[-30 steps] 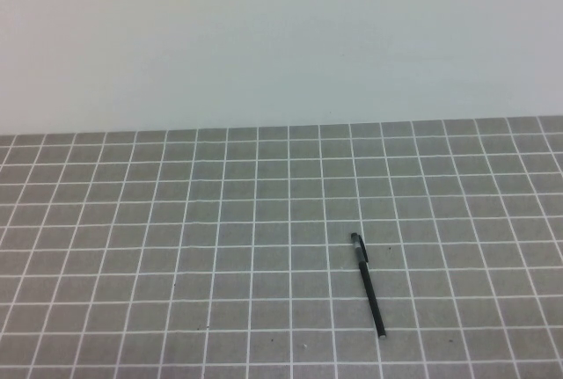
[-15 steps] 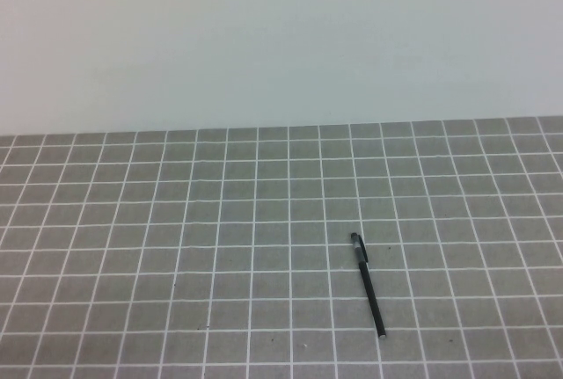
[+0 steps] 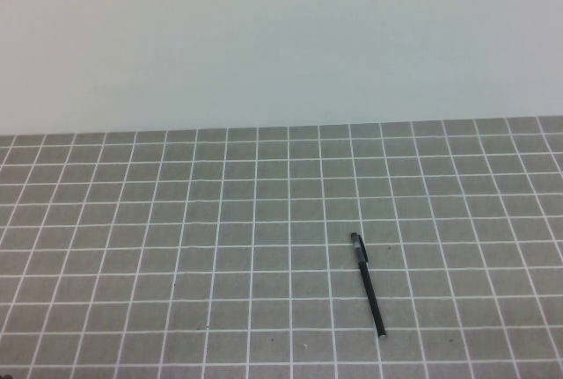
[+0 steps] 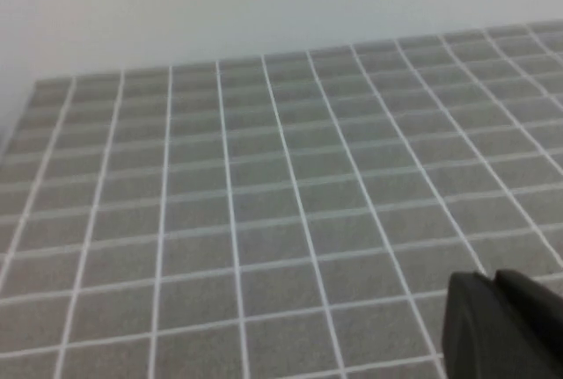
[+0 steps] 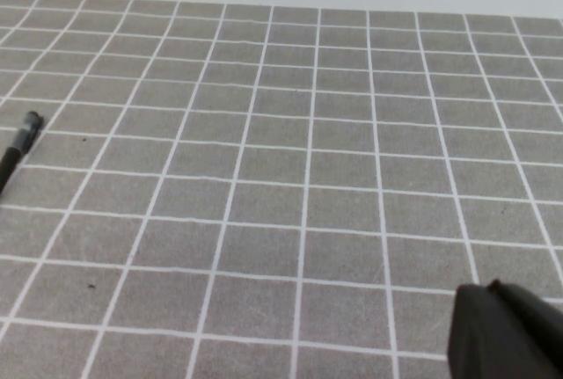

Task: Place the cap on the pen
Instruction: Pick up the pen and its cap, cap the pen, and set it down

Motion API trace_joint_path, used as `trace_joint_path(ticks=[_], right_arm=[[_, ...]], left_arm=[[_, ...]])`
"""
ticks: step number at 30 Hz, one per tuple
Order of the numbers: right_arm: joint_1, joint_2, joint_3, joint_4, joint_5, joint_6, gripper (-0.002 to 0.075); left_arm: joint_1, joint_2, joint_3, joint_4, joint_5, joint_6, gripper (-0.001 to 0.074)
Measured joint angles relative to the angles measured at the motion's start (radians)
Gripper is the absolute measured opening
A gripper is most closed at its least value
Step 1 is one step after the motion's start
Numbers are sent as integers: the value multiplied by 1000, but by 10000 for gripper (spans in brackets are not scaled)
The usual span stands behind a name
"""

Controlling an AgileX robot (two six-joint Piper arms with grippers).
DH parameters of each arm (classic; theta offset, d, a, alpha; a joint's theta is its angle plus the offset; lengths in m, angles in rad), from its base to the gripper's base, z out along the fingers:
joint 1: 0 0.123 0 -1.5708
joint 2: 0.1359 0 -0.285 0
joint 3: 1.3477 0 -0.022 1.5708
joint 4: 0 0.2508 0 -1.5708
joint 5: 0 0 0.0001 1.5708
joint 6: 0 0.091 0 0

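Note:
A slim black pen lies flat on the grey gridded table, right of centre and near the front edge. Its thicker, clipped end points away from me, and that end looks like a cap seated on the barrel. No separate cap shows anywhere. The pen's clipped end also appears in the right wrist view. My right gripper hovers low over bare table well away from the pen, its fingers together and holding nothing. My left gripper is likewise shut and empty over bare table. Neither gripper appears in the high view.
A plain pale wall rises behind the table's far edge. White grid lines cover the grey table surface all around the pen.

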Motion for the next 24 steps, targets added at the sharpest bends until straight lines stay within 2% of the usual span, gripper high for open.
trace_joint_path(ticks=[21,24], right_arm=[[0,0,0,0,2,0,-3],[0,0,0,0,2,0,-3]], left_arm=[[0,0,0,-38,2,0,1],[32,0,0,-40,2,0,1]])
